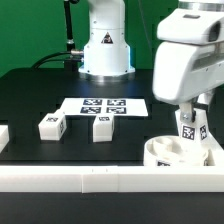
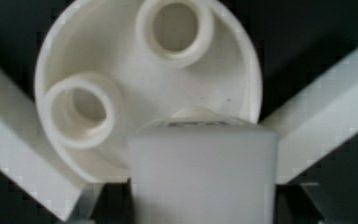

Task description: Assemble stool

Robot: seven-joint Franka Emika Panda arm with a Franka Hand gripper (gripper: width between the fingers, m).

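The white round seat disc (image 1: 163, 153) lies at the front on the exterior view's right, in the corner of the rails. My gripper (image 1: 188, 124) is shut on a white tagged leg (image 1: 187, 131) and holds it upright just above the seat's right side. In the wrist view the held leg (image 2: 199, 165) fills the space between my fingers (image 2: 105, 203), and the seat (image 2: 172, 88) lies below with two round sockets showing. Two more tagged legs (image 1: 51, 126) (image 1: 101, 125) lie on the black table to the exterior view's left.
The marker board (image 1: 104, 105) lies mid-table behind the loose legs. A long white rail (image 1: 100, 180) runs along the front edge, and another rail piece (image 1: 3, 135) is at the left. The robot base (image 1: 105, 45) stands at the back.
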